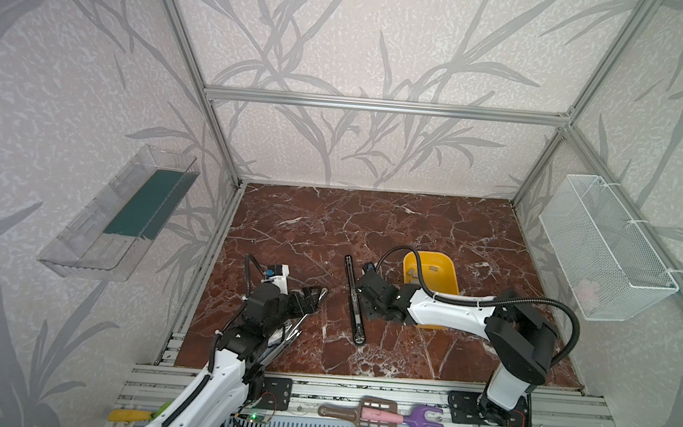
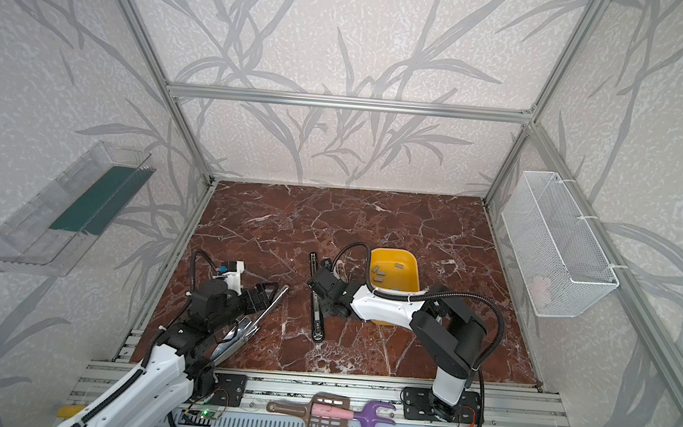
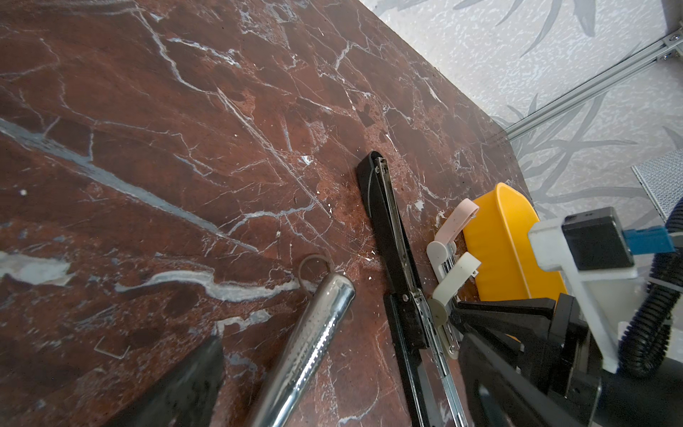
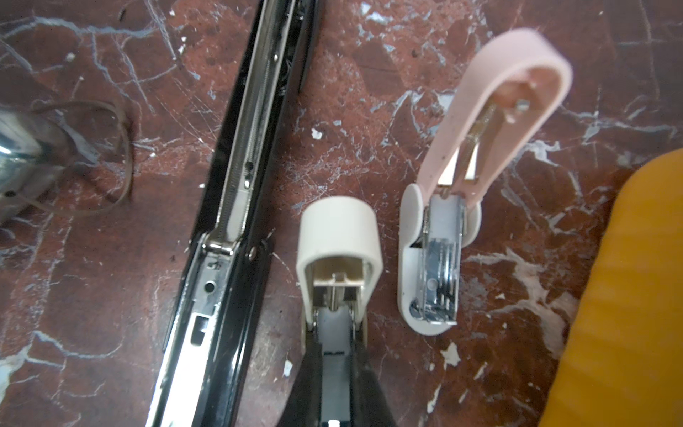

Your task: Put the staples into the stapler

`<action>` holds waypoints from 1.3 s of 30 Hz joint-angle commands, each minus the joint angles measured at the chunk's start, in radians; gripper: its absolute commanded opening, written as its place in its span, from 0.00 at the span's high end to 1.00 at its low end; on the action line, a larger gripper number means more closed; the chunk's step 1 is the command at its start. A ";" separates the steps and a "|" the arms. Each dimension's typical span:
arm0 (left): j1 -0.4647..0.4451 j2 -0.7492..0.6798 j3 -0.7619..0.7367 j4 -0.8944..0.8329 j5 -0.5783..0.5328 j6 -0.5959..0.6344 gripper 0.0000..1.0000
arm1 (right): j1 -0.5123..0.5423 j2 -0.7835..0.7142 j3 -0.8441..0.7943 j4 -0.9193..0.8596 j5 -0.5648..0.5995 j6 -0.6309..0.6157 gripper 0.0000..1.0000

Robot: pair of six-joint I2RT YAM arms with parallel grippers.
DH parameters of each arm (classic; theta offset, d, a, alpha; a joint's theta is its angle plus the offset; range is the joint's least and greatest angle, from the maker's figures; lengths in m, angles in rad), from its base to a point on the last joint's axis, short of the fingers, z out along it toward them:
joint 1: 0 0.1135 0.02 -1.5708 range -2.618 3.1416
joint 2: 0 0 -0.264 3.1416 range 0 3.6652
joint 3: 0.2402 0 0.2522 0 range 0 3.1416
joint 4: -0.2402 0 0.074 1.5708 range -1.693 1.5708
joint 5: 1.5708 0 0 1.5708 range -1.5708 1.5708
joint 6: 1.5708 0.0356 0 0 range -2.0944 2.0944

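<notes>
My right gripper (image 4: 336, 355) is shut on the metal body of a small cream stapler (image 4: 338, 236), whose lid stands raised. Beside it a second small stapler (image 4: 432, 258), white with a pink lid, lies open. A long black stapler (image 1: 353, 299) lies opened out flat just left of my right gripper (image 1: 371, 285). The staples (image 2: 381, 272), small grey strips, lie in the yellow bin (image 2: 408, 265) behind the right arm. My left gripper (image 3: 340, 344) is open, its fingers on either side of the round handle of a chrome utensil (image 3: 314, 332) without touching it.
A brown rubber band (image 4: 111, 155) lies by the chrome handle's tip, and one loose staple (image 3: 111, 351) lies on the marble. A wire basket (image 1: 607, 252) hangs on the right wall, a clear tray (image 1: 123, 214) on the left. Plastic tools (image 1: 382, 418) rest on the front rail.
</notes>
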 commanded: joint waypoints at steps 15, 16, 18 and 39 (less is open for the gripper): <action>-0.003 -0.003 0.007 0.001 -0.026 0.006 0.01 | -0.002 -0.049 -0.050 -0.034 -0.046 0.052 0.95; -0.003 -0.003 0.007 0.001 -0.028 0.006 0.01 | -0.001 -0.055 -0.055 -0.035 -0.048 0.055 0.95; -0.003 -0.003 0.009 0.000 -0.030 0.006 0.01 | -0.001 -0.054 -0.063 -0.038 -0.050 0.061 0.95; -0.004 -0.002 0.009 -0.001 -0.036 0.006 0.01 | 0.026 -0.115 -0.066 -0.071 0.016 0.072 0.74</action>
